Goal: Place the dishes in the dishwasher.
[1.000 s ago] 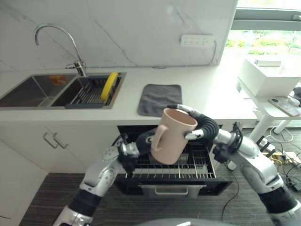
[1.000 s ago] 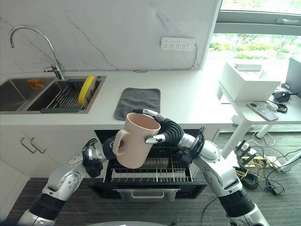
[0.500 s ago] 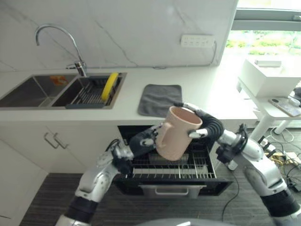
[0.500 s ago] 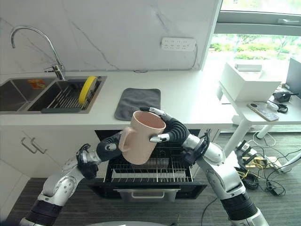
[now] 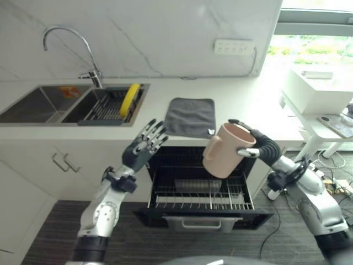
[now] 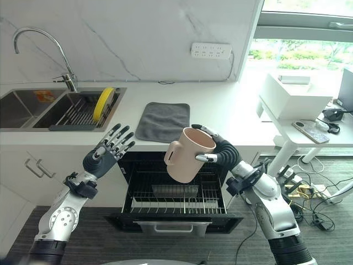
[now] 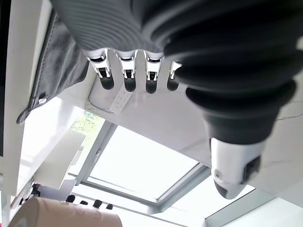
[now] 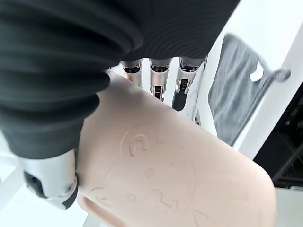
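The right hand point(image 6: 219, 152) grips the pink mug point(image 6: 187, 154) by its rim and wall, tilted above the pulled-out dishwasher rack point(image 6: 176, 201), probably so it can go in mouth-down. The left hand point(image 6: 105, 153), fingers spread and empty, hangs by the worktop point(image 6: 231, 118) edge.

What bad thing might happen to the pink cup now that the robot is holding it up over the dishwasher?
1. Just the right hand grips the tilted cup by its rim and side, above the open rack; a slip could drop it onto the wires.
2. The left hand is open and apart, too far to catch it.
3. The cup hangs close to the counter edge and might bump it.
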You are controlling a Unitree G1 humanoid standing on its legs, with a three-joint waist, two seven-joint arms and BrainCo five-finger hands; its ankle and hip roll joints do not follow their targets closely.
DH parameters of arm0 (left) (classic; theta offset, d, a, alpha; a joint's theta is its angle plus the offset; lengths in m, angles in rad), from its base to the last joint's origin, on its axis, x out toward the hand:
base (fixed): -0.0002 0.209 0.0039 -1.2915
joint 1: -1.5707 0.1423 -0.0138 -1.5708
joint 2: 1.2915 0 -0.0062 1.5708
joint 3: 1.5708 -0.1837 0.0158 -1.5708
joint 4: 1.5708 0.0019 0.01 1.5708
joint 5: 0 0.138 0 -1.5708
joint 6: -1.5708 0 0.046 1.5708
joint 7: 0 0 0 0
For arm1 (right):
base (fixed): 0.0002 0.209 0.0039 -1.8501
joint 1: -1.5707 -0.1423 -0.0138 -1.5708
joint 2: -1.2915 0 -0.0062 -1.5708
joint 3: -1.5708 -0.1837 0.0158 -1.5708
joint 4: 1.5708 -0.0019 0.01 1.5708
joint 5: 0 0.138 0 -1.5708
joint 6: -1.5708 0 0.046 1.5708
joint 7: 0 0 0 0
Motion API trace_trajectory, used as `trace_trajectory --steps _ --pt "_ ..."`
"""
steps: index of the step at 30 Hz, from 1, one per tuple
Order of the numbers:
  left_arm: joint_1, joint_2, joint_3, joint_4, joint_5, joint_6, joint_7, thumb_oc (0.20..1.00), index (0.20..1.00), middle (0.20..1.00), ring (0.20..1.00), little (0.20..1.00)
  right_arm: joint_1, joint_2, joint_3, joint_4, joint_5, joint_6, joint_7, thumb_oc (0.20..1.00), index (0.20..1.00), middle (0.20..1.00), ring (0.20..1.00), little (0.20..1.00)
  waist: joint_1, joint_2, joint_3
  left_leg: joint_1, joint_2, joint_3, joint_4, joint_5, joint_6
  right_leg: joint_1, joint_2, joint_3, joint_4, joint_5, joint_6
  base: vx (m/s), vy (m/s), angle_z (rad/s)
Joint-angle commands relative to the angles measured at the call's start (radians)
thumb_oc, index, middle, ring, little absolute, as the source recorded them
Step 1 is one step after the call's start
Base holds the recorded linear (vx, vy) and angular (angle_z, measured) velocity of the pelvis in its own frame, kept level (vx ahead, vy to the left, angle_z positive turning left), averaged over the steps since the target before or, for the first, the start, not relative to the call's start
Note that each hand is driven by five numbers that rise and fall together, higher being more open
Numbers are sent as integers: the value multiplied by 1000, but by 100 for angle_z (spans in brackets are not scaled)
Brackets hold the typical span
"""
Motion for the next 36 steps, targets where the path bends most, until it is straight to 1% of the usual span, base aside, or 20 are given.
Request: trace_trajectory --steps 1,2,3,5,7,8,10,12,13,16,17,18,20,23,25,29,30,31,33,36 --pt "-54 38 28 -33 39 -67 23 1000 1000 1000 1000 1000 -62 30 -67 -35 -2 -67 -26 200 200 200 200 200 7 -15 26 49 -4 -50 7 -49 9 93 17 23 29 -107 3 68 8 1" --pt "-50 42 26 -47 65 -78 35 1000 1000 1000 1000 1000 -56 22 -78 -43 0 -71 -32 200 200 200 200 200 10 -13 43 49 -6 -58 16 -39 8 74 27 37 86 -133 -5 37 1 0" --pt "-51 44 24 -56 84 -82 41 1000 1000 1000 1000 1000 -55 16 -85 -47 2 -74 -37 200 200 200 200 200 11 -13 54 36 -5 -62 43 -43 8 61 32 40 123 -151 -9 -34 -22 0" --pt "-67 67 9 -68 121 -121 52 1000 1000 1000 1000 1000 -70 -6 -98 -35 2 -117 -62 200 200 200 200 200 14 -21 119 -74 5 -88 210 -84 -4 -30 26 42 256 -197 -23 -215 -44 3" --pt "-107 91 -14 -66 164 -166 84 1000 1000 1000 1000 1000 -114 -24 -96 -2 -4 -161 -96 200 200 200 200 200 19 -23 175 -171 16 -97 309 -113 -10 -107 13 35 329 -225 -33 -330 -12 11" --pt "-118 99 -21 -66 190 -176 97 1000 1000 1000 1000 1000 -131 -29 -99 9 -3 -168 -107 200 200 200 200 200 20 -22 188 -198 17 -100 332 -120 -9 -130 10 35 348 -233 -36 -294 32 14" --pt "-138 129 -49 -78 310 -214 151 1000 1000 1000 1000 1000 -163 -40 -99 21 1 -180 -141 200 200 200 200 200 24 -14 224 -263 19 -110 391 -128 -11 -193 2 38 408 -247 -42 -221 51 5" --pt "-137 150 -61 -88 381 -199 190 1000 1000 1000 1000 1000 -174 -45 -99 24 10 -180 -157 200 200 200 200 200 24 -11 239 -302 23 -115 439 -140 -8 -233 -2 47 455 -258 -49 -112 40 -13" --pt "-132 163 -71 -86 428 -185 228 1000 1000 1000 1000 1000 -174 -46 -93 25 14 -183 -171 200 200 200 200 200 24 -9 245 -316 24 -119 458 -145 -4 -251 -4 50 479 -265 -52 -61 26 -9" --pt "-121 189 -90 -62 507 -151 250 1000 1000 1000 1000 1000 -164 -49 -83 33 16 -192 -187 200 200 200 200 200 23 -6 262 -336 31 -122 490 -155 -3 -270 -10 49 510 -274 -51 -12 14 -5" --pt "-108 202 -106 -51 591 -144 287 1000 1000 1000 1000 1000 -155 -46 -76 34 16 -186 -201 200 200 200 200 200 22 -3 267 -333 34 -123 493 -156 -2 -268 -9 50 512 -275 -51 46 16 -2" --pt "-104 212 -112 -43 630 -145 303 1000 1000 1000 1000 1000 -151 -47 -74 36 22 -182 -205 200 200 200 200 200 21 -1 269 -330 35 -123 492 -155 -2 -265 -9 51 511 -276 -50 68 14 -1" --pt "-91 243 -119 -39 676 -123 310 1000 1000 1000 1000 1000 -140 -55 -75 40 44 -171 -208 200 200 200 200 200 20 2 271 -323 38 -120 493 -155 -2 -257 -8 52 510 -277 -48 62 5 -2" --pt "-65 273 -120 -46 714 -107 309 1000 1000 1000 1000 1000 -121 -57 -72 52 35 -171 -220 200 200 200 200 200 19 7 278 -312 43 -116 496 -154 -1 -244 -9 52 510 -278 -46 94 4 2" --pt "-44 266 -116 -70 694 -111 330 1000 1000 1000 1000 1000 -112 -56 -69 56 22 -183 -234 200 200 200 200 200 22 7 293 -328 53 -111 551 -175 3 -253 -16 50 560 -297 -50 39 -8 6" --pt "-49 282 -129 -80 749 -142 358 1000 1000 1000 1000 1000 -125 -74 -74 45 10 -180 -263 200 200 200 200 200 27 0 313 -401 61 -118 691 -245 28 -322 -40 49 709 -343 -59 -37 -22 8" --pt "-50 284 -130 -81 750 -142 360 1000 1000 1000 1000 1000 -126 -75 -75 43 9 -179 -265 200 200 200 200 200 27 -1 313 -409 62 -118 703 -251 30 -331 -43 49 723 -348 -59 -37 -23 12" --pt "-55 297 -133 -83 749 -146 362 1000 1000 1000 1000 1000 -127 -86 -76 39 12 -181 -281 200 200 200 200 200 27 -4 319 -439 68 -120 755 -277 40 -362 -55 45 781 -371 -64 -39 -20 17" --pt "-78 307 -150 -81 766 -151 370 1000 1000 1000 1000 1000 -146 -88 -79 52 12 -186 -297 200 200 200 200 200 28 -8 333 -495 72 -141 840 -308 47 -423 -74 48 876 -398 -66 -66 -10 12" --pt "-108 316 -182 -79 775 -132 372 1000 1000 1000 1000 1000 -172 -85 -67 75 25 -184 -323 200 200 200 200 200 30 -12 339 -534 65 -165 895 -334 55 -476 -89 61 945 -421 -61 -23 20 11"
